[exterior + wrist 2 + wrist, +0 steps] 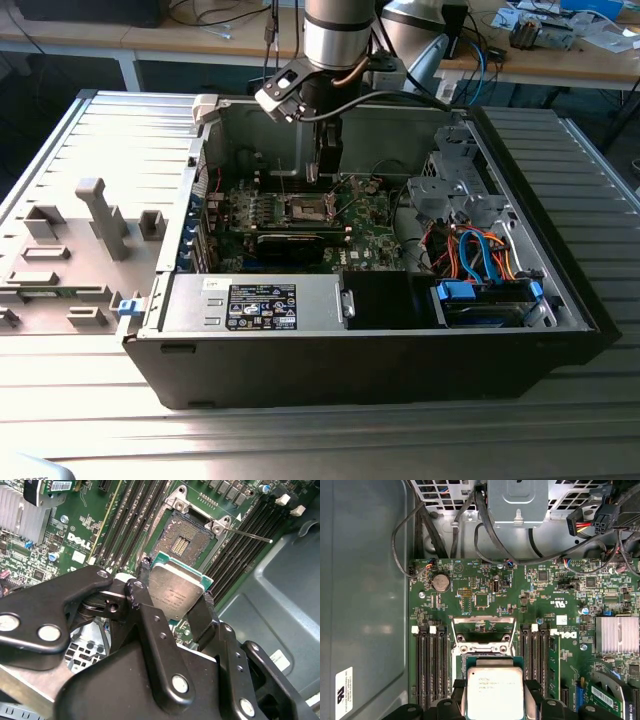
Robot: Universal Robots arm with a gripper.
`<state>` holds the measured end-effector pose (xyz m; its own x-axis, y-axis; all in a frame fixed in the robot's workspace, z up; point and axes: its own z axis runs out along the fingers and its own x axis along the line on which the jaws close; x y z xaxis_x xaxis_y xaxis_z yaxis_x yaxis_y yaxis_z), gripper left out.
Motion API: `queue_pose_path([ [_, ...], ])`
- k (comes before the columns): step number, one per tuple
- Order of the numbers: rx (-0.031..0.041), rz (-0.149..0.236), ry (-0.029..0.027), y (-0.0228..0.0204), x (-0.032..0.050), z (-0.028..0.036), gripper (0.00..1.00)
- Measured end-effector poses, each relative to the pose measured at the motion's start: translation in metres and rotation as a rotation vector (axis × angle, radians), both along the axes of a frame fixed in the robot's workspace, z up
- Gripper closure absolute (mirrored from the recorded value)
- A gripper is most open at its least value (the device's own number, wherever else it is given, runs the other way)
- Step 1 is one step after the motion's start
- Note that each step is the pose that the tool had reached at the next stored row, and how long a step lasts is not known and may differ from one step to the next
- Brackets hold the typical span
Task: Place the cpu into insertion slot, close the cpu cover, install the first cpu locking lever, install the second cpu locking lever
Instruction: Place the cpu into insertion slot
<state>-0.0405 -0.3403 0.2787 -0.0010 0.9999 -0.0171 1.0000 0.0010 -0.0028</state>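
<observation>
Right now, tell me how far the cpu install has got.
Done: the pincer is shut on the cpu, so the chip has been picked up. In hand: the cpu hangs near the insertion slot, whose dark contact field lies bare. Left: the cpu cover stands raised and one locking lever sticks out unlatched, so seating, cover and both levers are not yet done.

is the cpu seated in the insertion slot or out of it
Out. The cpu is held between the fingers of the gripper, and the insertion slot shows its bare dark contacts.
</observation>
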Motion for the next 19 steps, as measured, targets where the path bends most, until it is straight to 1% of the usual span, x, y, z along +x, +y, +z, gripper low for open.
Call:
queue_pose_path([
  [19,-0.0003,0.0,-0.0001,0.0,0.0,-0.0038,0.46],
])
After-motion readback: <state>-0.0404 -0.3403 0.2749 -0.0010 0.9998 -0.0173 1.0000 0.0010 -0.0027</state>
